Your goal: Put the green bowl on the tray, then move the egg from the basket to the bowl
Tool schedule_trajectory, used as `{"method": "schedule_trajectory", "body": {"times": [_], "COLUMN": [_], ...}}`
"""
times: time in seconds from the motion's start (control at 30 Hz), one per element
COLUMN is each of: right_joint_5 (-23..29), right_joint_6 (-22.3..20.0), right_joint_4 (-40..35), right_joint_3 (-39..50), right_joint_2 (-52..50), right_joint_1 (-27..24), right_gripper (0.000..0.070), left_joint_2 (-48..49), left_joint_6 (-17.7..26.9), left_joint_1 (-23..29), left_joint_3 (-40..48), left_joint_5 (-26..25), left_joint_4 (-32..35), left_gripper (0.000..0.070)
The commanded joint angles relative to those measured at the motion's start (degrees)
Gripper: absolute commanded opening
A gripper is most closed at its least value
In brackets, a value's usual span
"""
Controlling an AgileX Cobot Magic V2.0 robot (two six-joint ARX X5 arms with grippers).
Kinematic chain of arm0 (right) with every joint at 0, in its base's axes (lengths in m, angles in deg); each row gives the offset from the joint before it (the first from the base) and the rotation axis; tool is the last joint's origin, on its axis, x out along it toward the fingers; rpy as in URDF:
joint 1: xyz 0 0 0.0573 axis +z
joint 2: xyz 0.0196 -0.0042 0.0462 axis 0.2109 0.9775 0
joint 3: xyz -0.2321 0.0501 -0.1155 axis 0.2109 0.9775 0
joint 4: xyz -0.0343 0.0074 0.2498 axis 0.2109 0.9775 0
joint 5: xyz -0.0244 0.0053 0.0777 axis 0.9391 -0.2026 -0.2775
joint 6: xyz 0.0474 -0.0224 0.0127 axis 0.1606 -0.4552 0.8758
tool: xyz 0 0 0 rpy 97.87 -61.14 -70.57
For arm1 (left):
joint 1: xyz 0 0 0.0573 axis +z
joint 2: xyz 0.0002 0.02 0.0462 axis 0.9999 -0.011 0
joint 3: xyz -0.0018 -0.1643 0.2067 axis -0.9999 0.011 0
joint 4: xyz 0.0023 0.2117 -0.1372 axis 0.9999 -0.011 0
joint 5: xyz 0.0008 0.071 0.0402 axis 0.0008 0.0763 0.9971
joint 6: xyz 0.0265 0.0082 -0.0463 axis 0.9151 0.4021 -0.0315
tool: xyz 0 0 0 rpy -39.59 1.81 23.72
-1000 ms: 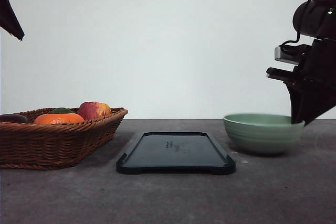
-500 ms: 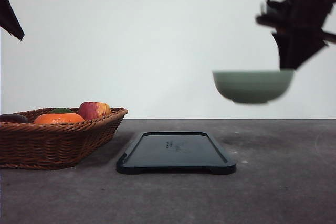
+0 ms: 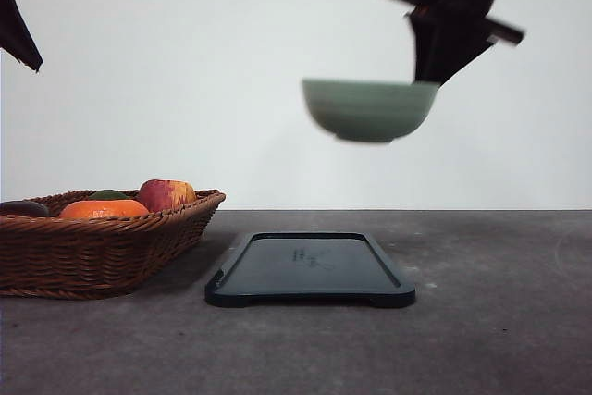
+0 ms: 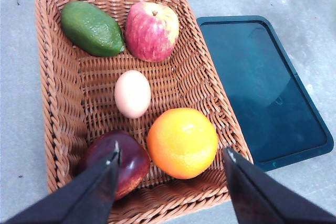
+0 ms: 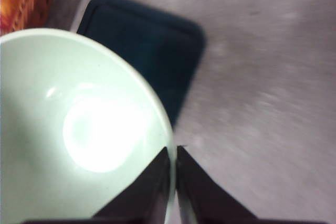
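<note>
While the right arm reaches in from the upper right, its gripper (image 3: 427,79) carries the green bowl (image 3: 369,110) high in the air, above the right part of the tray (image 3: 310,270), which lies bare on the tabletop (image 3: 481,339). To the tray's left, the basket (image 4: 63,98) holds the egg (image 4: 132,93) in its middle, among an apple (image 4: 151,31), an orange (image 4: 182,142), a green fruit (image 4: 92,28) and a dark red fruit (image 4: 118,158). Right jaws are pinched on the bowl's rim, one finger each side. The left gripper (image 4: 170,158) hovers over the basket, jaws wide and holding nothing.
</note>
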Motion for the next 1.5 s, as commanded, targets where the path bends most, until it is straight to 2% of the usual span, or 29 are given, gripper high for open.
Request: {"method": "schedule_trajectory", "body": {"times": [0.0,0.37,0.67,0.7,0.8,0.87,1.03,1.17,1.3,1.47], "right_joint_5": [-0.09,-0.01,0.21,0.2,0.2,0.13,0.08,0.64,2.03,1.47], "right_joint_6": [0.66,3.17,3.22,3.18,3.19,3.24,2.44,1.22,1.2,1.23], "right_joint_4": [-1.04,-6.79,-6.86,-6.86,-6.56,-6.28,-2.43,-2.96,-11.69,-28.59], "right_joint_3": [-1.29,-1.29,-1.27,-1.27,-1.27,-1.3,-2.62,-2.18,4.38,23.8], "right_joint_2": [2.55,12.52,14.62,14.62,14.62,14.58,11.88,6.42,-0.61,-11.74], "right_joint_1": [1.02,5.34,5.76,5.76,5.74,5.76,5.75,5.82,6.02,6.02], "right_gripper": [0.0,0.0,0.0005,0.0018,0.0168,0.0242,0.0251,0.0251,0.025,0.025], "left_joint_2": [-0.39,-0.39,-0.39,-0.39,-0.39,-0.39,-0.39,-0.39,-0.39,-0.37], "left_joint_6": [-0.44,-0.46,-0.46,-0.48,-0.46,-0.46,-0.46,-0.46,-0.46,-0.51], "left_joint_1": [-0.09,-0.09,-0.09,-0.09,-0.09,-0.09,-0.09,-0.09,-0.09,-0.09], "left_joint_3": [-1.33,-1.33,-1.33,-1.33,-1.33,-1.33,-1.33,-1.33,-1.33,-1.33], "left_joint_5": [-0.26,-0.28,-0.27,-0.28,-0.28,-0.27,-0.28,-0.28,-0.28,-0.31], "left_joint_4": [0.39,0.42,0.39,0.39,0.39,0.37,0.43,0.46,0.96,1.07], "left_gripper": [0.0386,0.0386,0.0386,0.0386,0.0386,0.0386,0.0386,0.0386,0.0387,0.0387]}}
